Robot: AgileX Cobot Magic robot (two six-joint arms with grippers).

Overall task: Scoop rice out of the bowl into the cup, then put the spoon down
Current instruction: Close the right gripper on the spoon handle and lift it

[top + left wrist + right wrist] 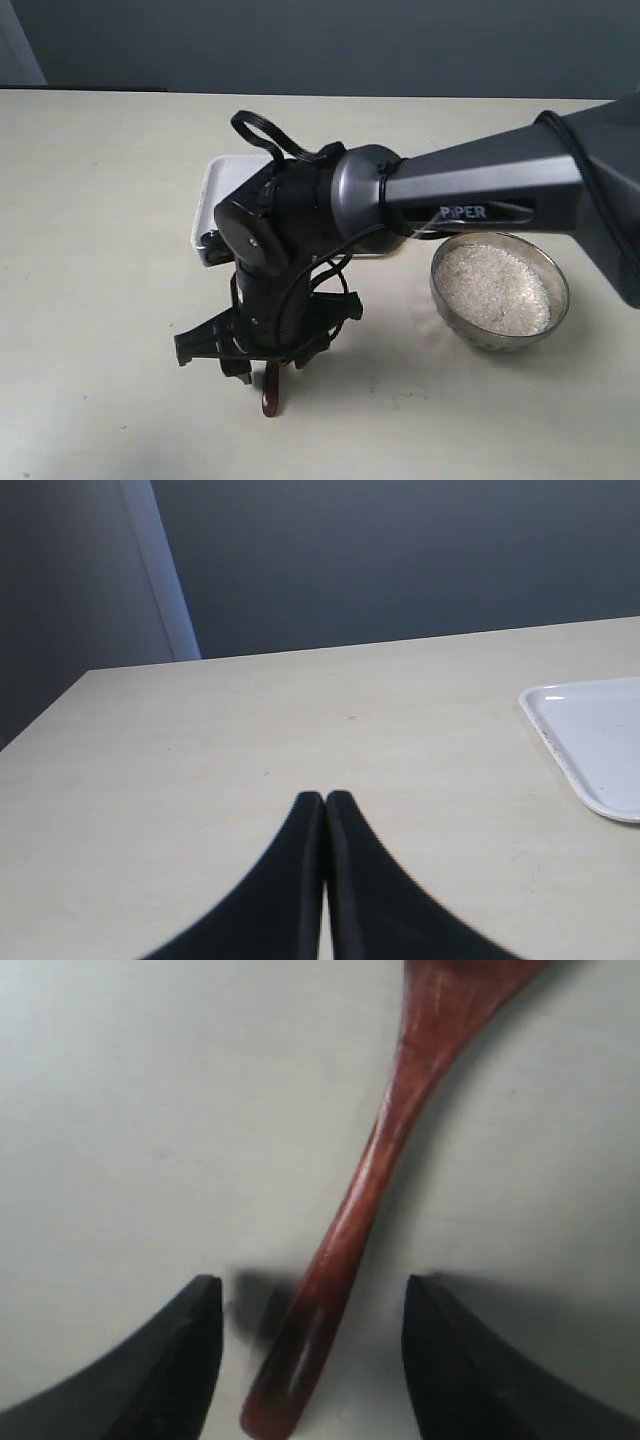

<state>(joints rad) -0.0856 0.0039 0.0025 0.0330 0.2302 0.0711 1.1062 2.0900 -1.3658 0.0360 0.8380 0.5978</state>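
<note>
The right arm reaches across the middle of the exterior view, and the right tool points down at the table, left of the centre. In the right wrist view this tool stands apart, with one dark finger on each side and nothing clamped. The spoon lies flat on the table between the two fingers. The end of its handle is in the gap, a little nearer to one finger, and there is free space on both sides, so neither finger touches it. The handle runs away from the tool and the head is at the far end, partly cut by the edge of the picture. In the exterior view only a short brown part of the spoon shows below the tool. The bowl stands well apart on the right side, and the rice fills much of it. A white tray lies behind the arm. In the left wrist view the left tool is together, its fingers pressed on each other with nothing between, above bare table and well away from the tray.
</note>
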